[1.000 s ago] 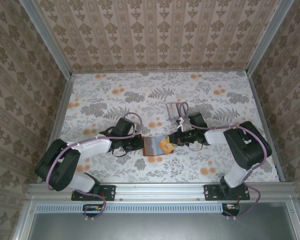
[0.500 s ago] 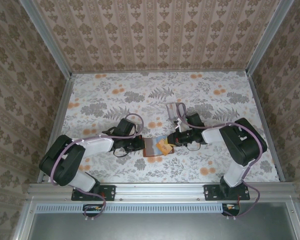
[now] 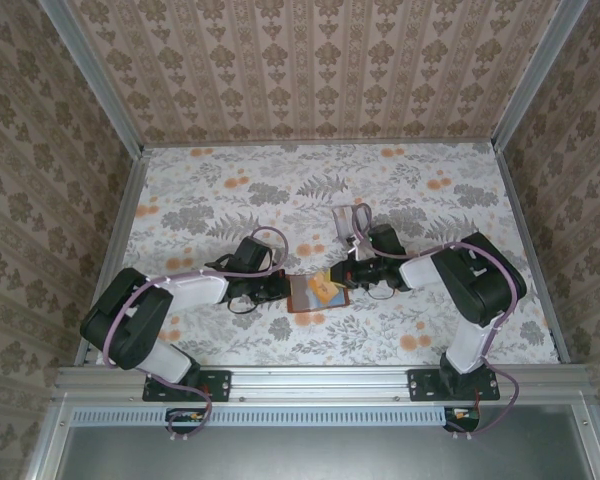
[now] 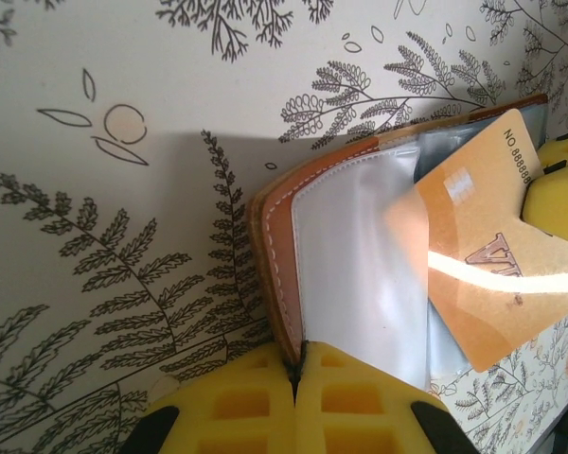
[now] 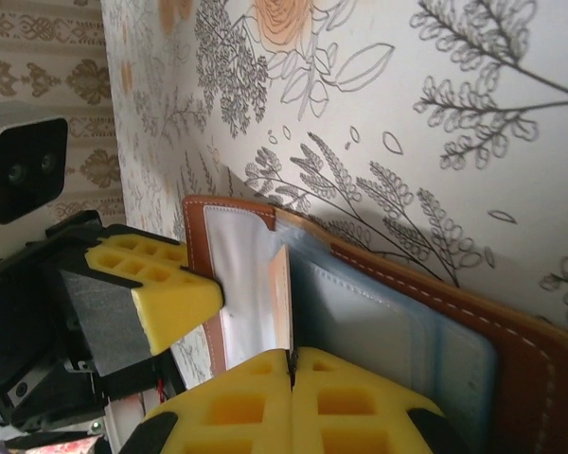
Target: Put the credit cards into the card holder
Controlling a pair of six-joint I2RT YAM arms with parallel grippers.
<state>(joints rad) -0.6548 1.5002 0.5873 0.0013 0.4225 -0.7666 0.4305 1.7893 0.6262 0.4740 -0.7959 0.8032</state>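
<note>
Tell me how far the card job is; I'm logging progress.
Done: the card holder lies open, its edge clamped by the shut left hand. In hand: the right hand pinches an orange card, one corner inside a clear pocket. Left: slide it fully in.

The left arm [image 3: 170,293] and right arm [image 3: 445,270] are built of black joints, white shells and lilac cables [image 3: 115,315]; the left tool [image 4: 296,378] and right tool [image 5: 291,378] are tipped in gridded yellow.
</note>
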